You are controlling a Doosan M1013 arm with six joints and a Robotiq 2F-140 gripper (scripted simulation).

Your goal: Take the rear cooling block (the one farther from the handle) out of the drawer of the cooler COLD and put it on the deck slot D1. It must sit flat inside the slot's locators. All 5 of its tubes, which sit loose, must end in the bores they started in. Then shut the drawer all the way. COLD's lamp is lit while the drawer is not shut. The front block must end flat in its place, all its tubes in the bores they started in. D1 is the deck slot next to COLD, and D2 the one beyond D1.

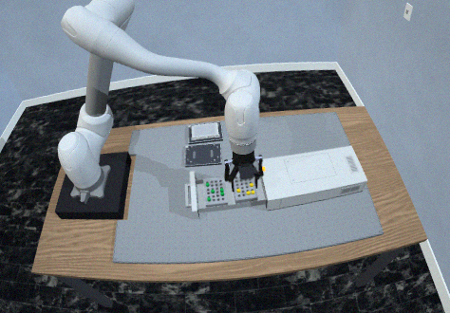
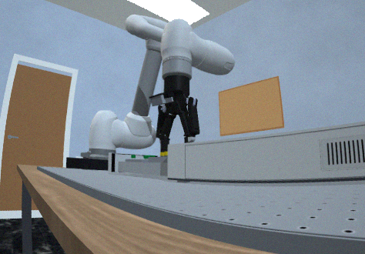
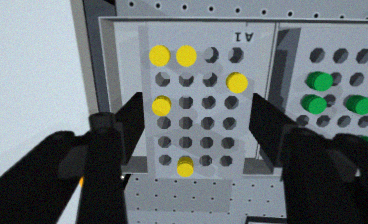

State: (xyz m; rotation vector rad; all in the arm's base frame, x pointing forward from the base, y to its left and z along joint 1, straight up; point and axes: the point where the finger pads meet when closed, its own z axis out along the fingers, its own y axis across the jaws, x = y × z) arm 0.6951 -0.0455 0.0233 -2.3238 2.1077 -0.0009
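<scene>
The gripper is shut on the rear cooling block, a grey block marked A1, gripped by its sides. The block sits a little raised over the open drawer; its underside is hidden. Several yellow tubes stand in its bores. The front block sits in the drawer by the handle, with several green tubes in it. COLD is a white box; its orange lamp is lit. Slot D1 is dark and empty.
Slot D2 lies beyond D1 and holds a white-topped rectangular piece. The white body of COLD stands close beside the gripper at the drawer's rear end. The arm's black base is at the table's left.
</scene>
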